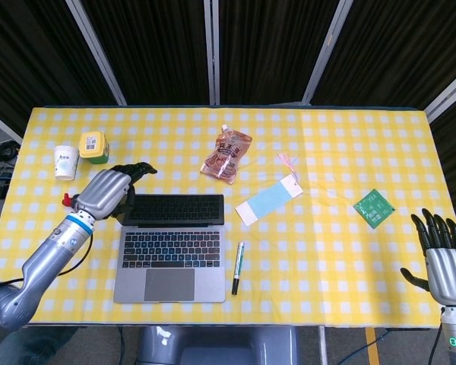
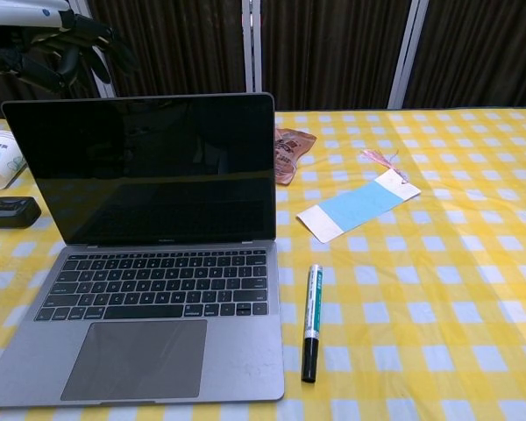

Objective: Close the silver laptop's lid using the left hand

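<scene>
The silver laptop stands open at the front left of the table, its dark screen upright and facing me. My left hand hovers just above and behind the lid's top left corner, fingers partly curled, holding nothing. In the chest view the left hand shows above the screen's upper left edge, apart from it. My right hand hovers open at the table's front right corner, far from the laptop.
A black marker lies right of the laptop. A small black device, a paper cup and a yellow tub sit at the left. A snack pouch, a blue card and a green board lie further right.
</scene>
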You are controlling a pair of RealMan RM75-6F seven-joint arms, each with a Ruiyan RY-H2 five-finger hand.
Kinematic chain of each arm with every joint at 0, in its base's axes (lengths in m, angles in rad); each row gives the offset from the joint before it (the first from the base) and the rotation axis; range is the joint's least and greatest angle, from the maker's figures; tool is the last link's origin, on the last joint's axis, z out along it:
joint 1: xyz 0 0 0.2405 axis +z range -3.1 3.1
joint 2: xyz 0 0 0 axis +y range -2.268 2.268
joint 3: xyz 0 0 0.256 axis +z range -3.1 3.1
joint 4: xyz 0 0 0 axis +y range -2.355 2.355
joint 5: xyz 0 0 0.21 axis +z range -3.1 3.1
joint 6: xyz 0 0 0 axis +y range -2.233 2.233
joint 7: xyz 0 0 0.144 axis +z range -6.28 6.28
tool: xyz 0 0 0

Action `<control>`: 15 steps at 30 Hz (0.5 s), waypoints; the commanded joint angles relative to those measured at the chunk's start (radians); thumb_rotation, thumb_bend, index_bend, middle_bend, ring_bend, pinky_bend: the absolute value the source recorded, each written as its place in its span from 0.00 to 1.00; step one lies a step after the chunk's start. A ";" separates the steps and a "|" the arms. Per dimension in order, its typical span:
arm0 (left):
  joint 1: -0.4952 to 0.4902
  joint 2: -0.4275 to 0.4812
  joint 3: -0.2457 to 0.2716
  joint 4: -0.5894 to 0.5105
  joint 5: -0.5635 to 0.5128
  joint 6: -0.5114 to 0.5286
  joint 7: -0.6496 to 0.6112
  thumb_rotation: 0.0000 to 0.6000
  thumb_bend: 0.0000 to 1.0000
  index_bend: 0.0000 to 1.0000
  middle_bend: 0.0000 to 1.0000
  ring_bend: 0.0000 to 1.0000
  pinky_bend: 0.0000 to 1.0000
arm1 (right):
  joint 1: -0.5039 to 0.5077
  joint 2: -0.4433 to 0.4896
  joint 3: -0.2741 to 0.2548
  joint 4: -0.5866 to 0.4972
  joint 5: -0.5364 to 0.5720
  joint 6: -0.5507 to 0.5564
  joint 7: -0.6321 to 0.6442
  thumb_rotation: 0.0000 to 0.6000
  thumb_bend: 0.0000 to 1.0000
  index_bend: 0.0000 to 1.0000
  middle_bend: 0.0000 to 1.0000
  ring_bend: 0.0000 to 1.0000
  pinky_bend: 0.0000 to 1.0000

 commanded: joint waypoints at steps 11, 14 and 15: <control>-0.005 0.004 0.042 0.020 0.047 -0.054 -0.168 1.00 1.00 0.38 0.37 0.42 0.44 | 0.002 0.001 -0.003 -0.008 -0.003 -0.002 -0.008 1.00 0.00 0.00 0.00 0.00 0.00; -0.002 0.019 0.049 0.015 0.075 -0.067 -0.214 1.00 1.00 0.39 0.38 0.43 0.44 | 0.001 0.002 -0.004 -0.014 -0.008 0.003 -0.008 1.00 0.00 0.00 0.00 0.00 0.00; 0.000 0.023 0.053 0.014 0.085 -0.069 -0.230 1.00 1.00 0.40 0.38 0.43 0.44 | 0.001 0.003 -0.005 -0.016 -0.010 0.005 -0.007 1.00 0.00 0.00 0.00 0.00 0.00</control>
